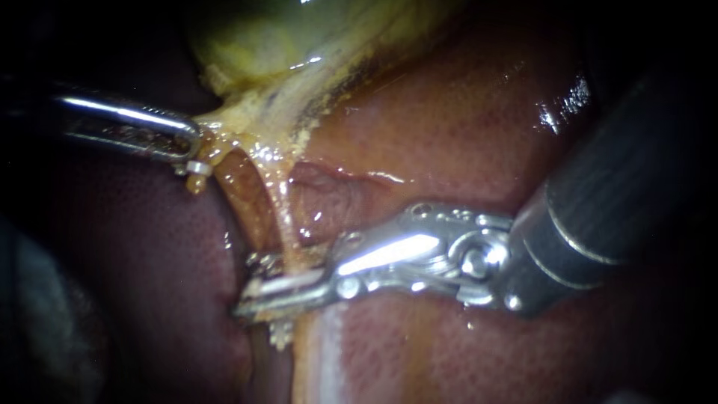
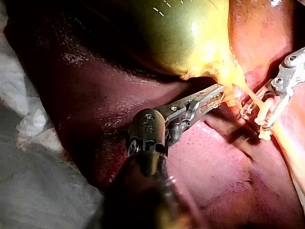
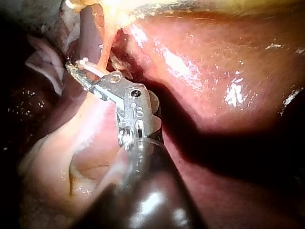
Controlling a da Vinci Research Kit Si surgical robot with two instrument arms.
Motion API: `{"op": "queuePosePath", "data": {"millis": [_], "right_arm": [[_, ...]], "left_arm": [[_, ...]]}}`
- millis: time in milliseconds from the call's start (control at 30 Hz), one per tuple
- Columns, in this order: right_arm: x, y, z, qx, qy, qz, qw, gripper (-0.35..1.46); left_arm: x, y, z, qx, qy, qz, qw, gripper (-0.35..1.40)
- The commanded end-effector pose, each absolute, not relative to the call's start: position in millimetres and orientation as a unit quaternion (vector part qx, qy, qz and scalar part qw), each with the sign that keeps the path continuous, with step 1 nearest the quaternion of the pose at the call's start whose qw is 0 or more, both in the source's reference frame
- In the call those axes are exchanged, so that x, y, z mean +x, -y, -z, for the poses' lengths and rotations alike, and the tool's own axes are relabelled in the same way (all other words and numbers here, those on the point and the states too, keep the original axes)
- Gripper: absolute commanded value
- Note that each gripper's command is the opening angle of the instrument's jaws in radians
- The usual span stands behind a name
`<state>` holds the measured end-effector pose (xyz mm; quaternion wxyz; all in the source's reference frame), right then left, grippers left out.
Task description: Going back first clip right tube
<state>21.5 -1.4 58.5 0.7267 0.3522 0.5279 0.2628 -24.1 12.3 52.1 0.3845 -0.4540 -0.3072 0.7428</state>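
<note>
At the far left, my left instrument (image 1: pixel 193 152) came in along a level line, its jaws clamped on the yellow fatty tissue (image 1: pixel 247 123) at the neck of the gallbladder (image 1: pixel 254 37). From that neck two strands ran down: a browner tube (image 1: pixel 241 196), and just beside it the paler right tube (image 1: pixel 283 217). The right tube passed between the jaws of my right instrument (image 1: pixel 263 288), which stood a little apart and held a white clip (image 1: pixel 293 282) across it from both sides. The instrument's shaft rose towards the upper right over the glistening red liver (image 1: pixel 464 127). I could not tell whether the browner tube was also caught.
</note>
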Motion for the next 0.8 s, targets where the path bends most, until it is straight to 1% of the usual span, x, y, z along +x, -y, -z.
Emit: {"op": "queuePosePath", "data": {"millis": [33,200,367,467,667,800], "right_arm": [[21.1,1.1,-58.8,0.342,-0.532,-0.257,0.731,0.50],[19.5,0.8,-59.2,0.320,-0.542,-0.239,0.739,0.50],[17.8,1.1,-58.7,0.304,-0.554,-0.209,0.746,0.50],[16.1,1.2,-58.1,0.295,-0.561,-0.192,0.749,0.50],[12.3,0.7,-56.6,0.263,-0.573,-0.160,0.760,0.50],[10.1,-0.1,-55.3,0.243,-0.567,-0.143,0.774,0.50]], "left_arm": [[-24.1,-12.4,-52.1,-0.454,0.307,-0.743,0.384,-0.35],[-24.1,-12.4,-52.1,-0.454,0.307,-0.743,0.384,-0.35],[-24.0,-12.3,-52.1,-0.454,0.308,-0.743,0.384,-0.35],[-23.9,-12.3,-52.1,-0.454,0.308,-0.743,0.384,-0.35],[-23.8,-12.3,-52.1,-0.454,0.308,-0.743,0.384,-0.35],[-23.8,-12.3,-52.1,-0.454,0.308,-0.743,0.384,-0.35]]}}
